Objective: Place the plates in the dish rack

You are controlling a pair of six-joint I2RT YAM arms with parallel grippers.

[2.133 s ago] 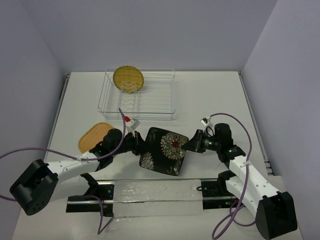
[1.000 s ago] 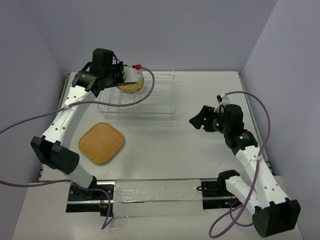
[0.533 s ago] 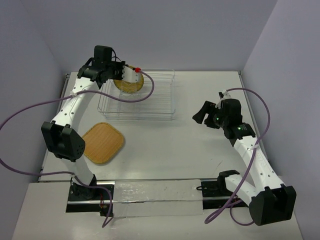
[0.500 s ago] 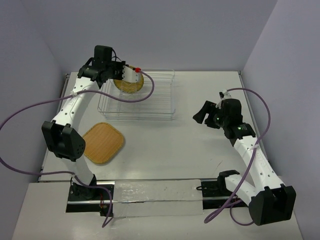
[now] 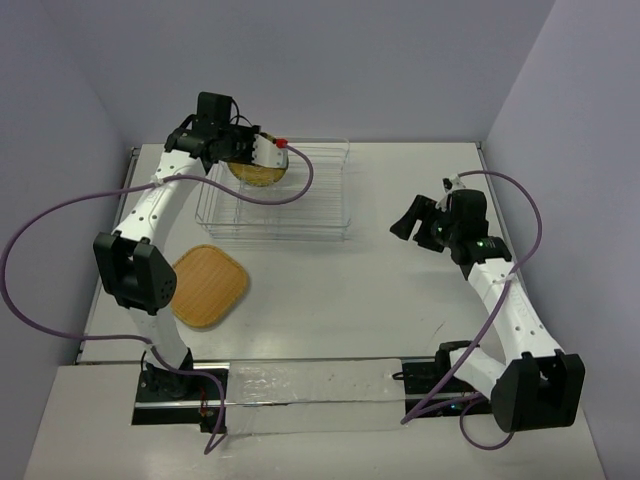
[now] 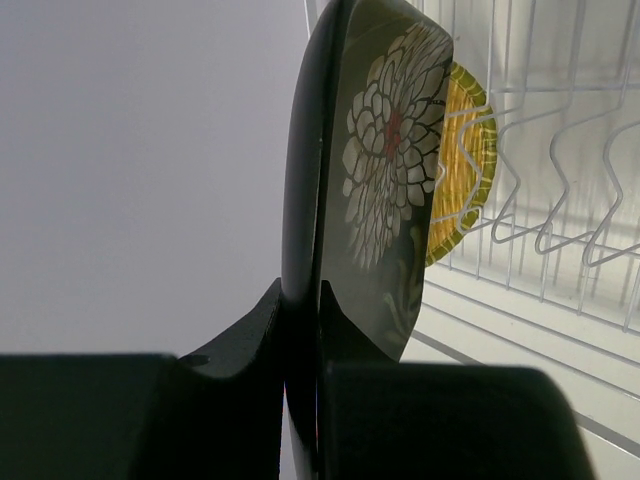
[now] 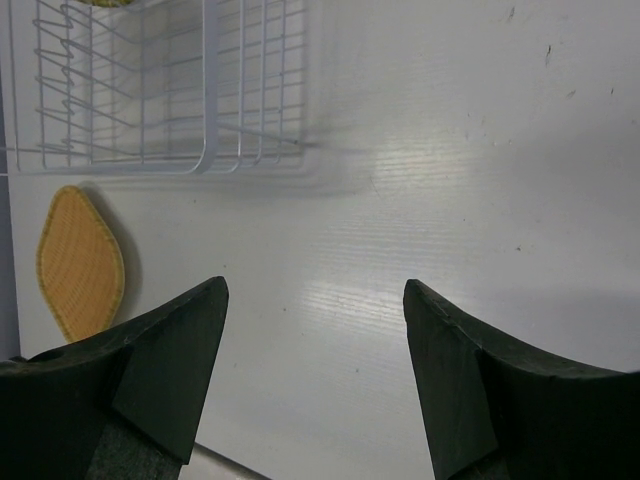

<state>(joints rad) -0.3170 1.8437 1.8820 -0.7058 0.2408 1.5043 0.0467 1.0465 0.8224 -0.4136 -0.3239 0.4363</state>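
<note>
My left gripper [image 5: 250, 150] is over the back left corner of the wire dish rack [image 5: 312, 200]. It is shut on the upper edge of the black square plate with white flowers [image 6: 385, 170], which it holds upright; the gripper [image 6: 300, 292] pinches the rim. The small yellow plate with the greenish rim [image 5: 258, 176] stands in the rack just in front of the black one [image 6: 465, 160]. The tan bamboo plate [image 5: 208, 285] lies flat on the table, left of and nearer than the rack, and also shows in the right wrist view [image 7: 80, 262]. My right gripper [image 5: 408, 222] is open and empty, above the table right of the rack [image 7: 315, 300].
The rack's upright prongs [image 6: 560, 200] run to the right of the yellow plate. The rack's near right corner [image 7: 205, 150] shows in the right wrist view. Grey walls close the table at the back and both sides. A purple cable [image 5: 290, 190] hangs across the rack's left part.
</note>
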